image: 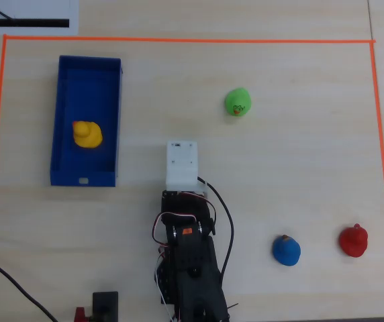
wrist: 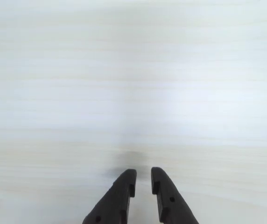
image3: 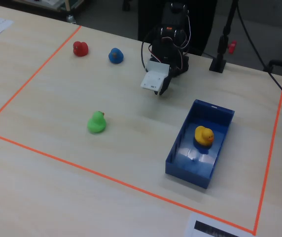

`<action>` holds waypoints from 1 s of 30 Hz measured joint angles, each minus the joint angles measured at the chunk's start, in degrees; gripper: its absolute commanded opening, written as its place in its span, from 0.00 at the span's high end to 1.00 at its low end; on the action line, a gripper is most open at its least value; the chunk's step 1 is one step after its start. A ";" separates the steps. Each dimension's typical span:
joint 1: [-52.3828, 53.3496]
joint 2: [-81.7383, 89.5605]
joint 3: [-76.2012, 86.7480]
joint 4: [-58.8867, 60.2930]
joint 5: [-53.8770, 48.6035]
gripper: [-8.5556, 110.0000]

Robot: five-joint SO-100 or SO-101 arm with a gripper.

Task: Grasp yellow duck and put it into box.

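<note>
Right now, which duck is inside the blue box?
The yellow duck. It sits inside the box, while the green duck, blue duck and red duck all stand out on the bare table.

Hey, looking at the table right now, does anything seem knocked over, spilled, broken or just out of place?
Nothing stands out. The yellow duck sits upright inside the box, the green duck, blue duck and red duck stand apart on the table, and the pincer is empty over bare wood.
</note>
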 measured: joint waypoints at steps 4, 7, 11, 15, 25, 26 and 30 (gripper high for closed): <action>0.09 4.57 2.20 4.22 -0.88 0.93; 0.18 7.03 2.81 7.91 -1.67 0.93; 0.18 8.26 2.72 9.49 -1.93 0.93; 0.18 8.26 2.72 9.49 -2.11 0.93; 0.18 8.35 2.72 9.49 -0.97 0.93; 0.18 8.35 2.72 9.49 -0.97 0.93; 0.18 8.35 2.72 9.49 -0.97 0.93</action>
